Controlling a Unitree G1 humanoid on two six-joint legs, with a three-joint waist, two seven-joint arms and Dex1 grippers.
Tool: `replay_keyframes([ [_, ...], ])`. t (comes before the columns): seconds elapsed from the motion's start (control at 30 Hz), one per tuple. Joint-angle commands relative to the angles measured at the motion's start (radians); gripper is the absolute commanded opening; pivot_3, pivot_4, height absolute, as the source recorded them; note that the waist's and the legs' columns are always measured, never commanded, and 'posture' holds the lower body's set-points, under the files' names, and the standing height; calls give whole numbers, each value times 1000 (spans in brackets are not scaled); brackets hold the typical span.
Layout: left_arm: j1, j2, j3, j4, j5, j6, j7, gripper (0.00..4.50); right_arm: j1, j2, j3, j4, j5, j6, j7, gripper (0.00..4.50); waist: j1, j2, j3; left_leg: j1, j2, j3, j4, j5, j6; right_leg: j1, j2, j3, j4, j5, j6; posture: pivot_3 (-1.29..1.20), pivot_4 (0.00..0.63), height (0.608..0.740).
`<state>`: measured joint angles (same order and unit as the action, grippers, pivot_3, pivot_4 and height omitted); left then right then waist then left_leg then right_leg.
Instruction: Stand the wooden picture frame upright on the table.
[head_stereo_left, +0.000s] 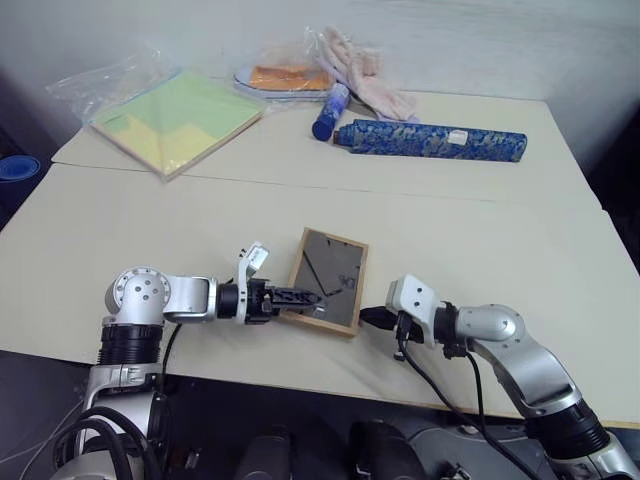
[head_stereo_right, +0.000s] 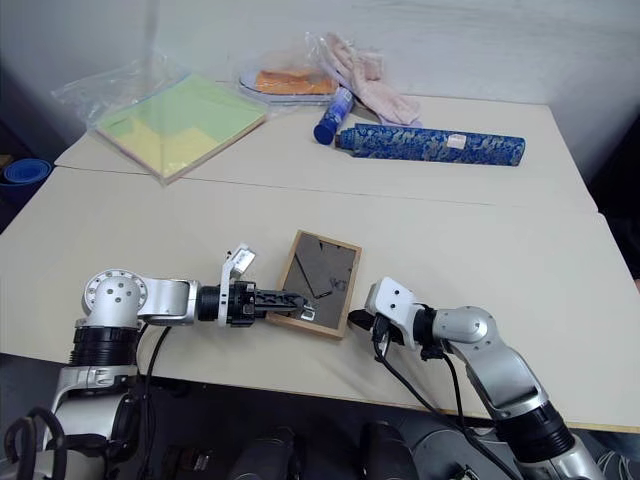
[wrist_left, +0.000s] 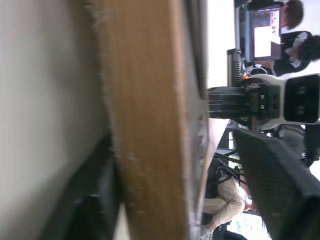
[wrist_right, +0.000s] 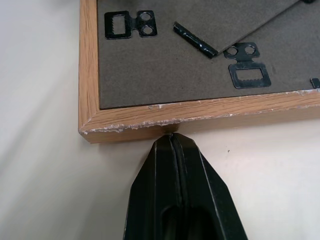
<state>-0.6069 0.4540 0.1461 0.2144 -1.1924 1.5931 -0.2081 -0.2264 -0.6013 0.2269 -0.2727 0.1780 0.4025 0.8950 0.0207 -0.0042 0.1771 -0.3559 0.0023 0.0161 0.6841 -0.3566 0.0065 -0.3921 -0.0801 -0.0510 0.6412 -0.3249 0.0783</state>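
1. The small light-wood picture frame (head_stereo_left: 327, 279) lies back-up on the cream-beige tabletop (head_stereo_left: 500, 240), near its front edge, between our two claws.
2. Our left claw (head_stereo_left: 300, 297) straddles the frame's near-left edge, one finger above and one below, partly parted; whether it grips, we cannot tell.
3. Our right claw (wrist_right: 172, 137), clenched and empty, touches the opposite edge.
4. We should brace there and tilt slowly.

your left gripper (head_stereo_left: 300, 297) lies low and nearly level, pointing toward your right, its black fingers (wrist_left: 280, 185) apart, one on each side of a wooden edge. your right gripper (wrist_right: 172, 142) points forward and toward your left, fingers pressed together, tips meeting. both forearms reach inward toward each other.
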Motion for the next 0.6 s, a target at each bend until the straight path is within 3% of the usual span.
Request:
replay_keyframes([
  [0.03,26,-17,3,2,-38,21,22,2074,13,-12,-37,-14,20,-35,9,0,-2,0,0,0,0,0,0,0,0,0,0,0,0,0,0,0,150,740],
  [0.13,51,-39,52,-40,-38,2,31,1283,30,-4,-111,-16,112,-28,41,167,-3,0,0,0,0,0,0,0,-1,0,0,0,-2,0,0,0,150,740],
  [0.2,79,-47,88,-90,-17,-60,8,1274,34,-25,-172,-29,215,24,102,576,-3,0,0,0,0,0,0,1,-1,0,1,0,-3,0,0,0,150,740],
  [0.27,124,-15,58,-179,53,-190,-92,1274,26,-48,-210,-44,302,67,160,1177,-4,0,0,0,1,0,0,1,-1,0,1,-1,-4,0,1,0,150,740],
  [0.43,226,120,-111,-321,297,-538,-398,1274,-117,-13,-268,-39,484,254,108,2930,-27,-1,1,0,3,1,-1,4,-5,1,2,-1,-8,0,1,0,150,740],
  [0.57,242,135,-147,-337,345,-606,-476,1274,-233,38,-208,-1,467,300,49,4329,-24,-1,1,1,7,2,-3,4,-7,0,5,0,-8,0,0,0,150,740],
  [0.6,243,135,-149,-342,353,-613,-486,1274,-262,50,-189,17,451,303,43,4440,-24,0,1,0,7,2,-3,4,-7,-1,4,0,-7,0,0,0,150,740],
])
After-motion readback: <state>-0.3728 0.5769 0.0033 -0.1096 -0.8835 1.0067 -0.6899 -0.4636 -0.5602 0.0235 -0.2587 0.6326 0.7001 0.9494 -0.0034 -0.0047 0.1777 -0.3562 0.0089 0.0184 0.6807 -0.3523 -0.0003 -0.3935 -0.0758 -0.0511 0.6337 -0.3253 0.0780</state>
